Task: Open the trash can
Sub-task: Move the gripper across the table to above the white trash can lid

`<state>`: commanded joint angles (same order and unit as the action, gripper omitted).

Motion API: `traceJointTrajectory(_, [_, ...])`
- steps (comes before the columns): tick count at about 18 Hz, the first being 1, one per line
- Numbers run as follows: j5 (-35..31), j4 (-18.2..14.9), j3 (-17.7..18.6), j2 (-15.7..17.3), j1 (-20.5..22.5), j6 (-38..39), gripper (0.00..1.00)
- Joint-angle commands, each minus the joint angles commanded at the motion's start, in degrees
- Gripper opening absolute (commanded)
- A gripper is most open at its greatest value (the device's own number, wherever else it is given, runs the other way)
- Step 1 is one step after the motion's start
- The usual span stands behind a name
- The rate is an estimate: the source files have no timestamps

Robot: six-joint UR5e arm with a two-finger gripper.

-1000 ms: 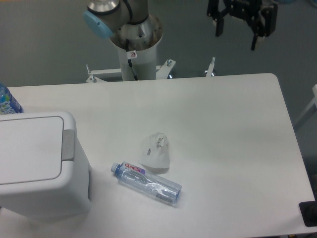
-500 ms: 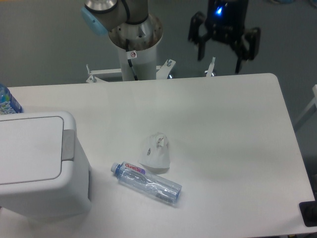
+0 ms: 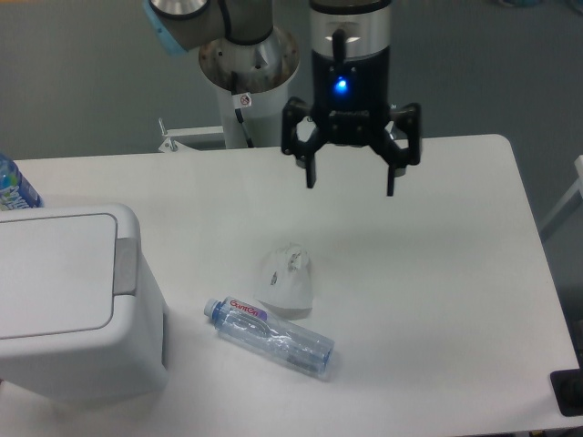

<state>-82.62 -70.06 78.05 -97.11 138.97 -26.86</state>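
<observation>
The trash can (image 3: pixel 73 305) sits at the table's (image 3: pixel 437 273) left edge with its flat lid down and its grey push tab facing right. Well apart from it, to its right, a crumpled paper wad (image 3: pixel 286 279) touches a clear water bottle (image 3: pixel 270 334) lying on its side. The gripper (image 3: pixel 350 186) hangs above the table's far middle, fingers spread wide and holding nothing.

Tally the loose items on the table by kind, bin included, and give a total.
Trash can: 1
Clear water bottle lying flat: 1
Bottle at the left edge, partly cut off: 1
White paper wad: 1
Total: 4
</observation>
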Motion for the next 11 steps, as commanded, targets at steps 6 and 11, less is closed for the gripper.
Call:
traceJointTrajectory(6, [0.0, 3.0, 0.3, -3.2, -8.0, 16.6, 1.0])
traceJointTrajectory(11, [0.0, 3.6, 0.8, -4.7, -11.9, 20.8, 1.0])
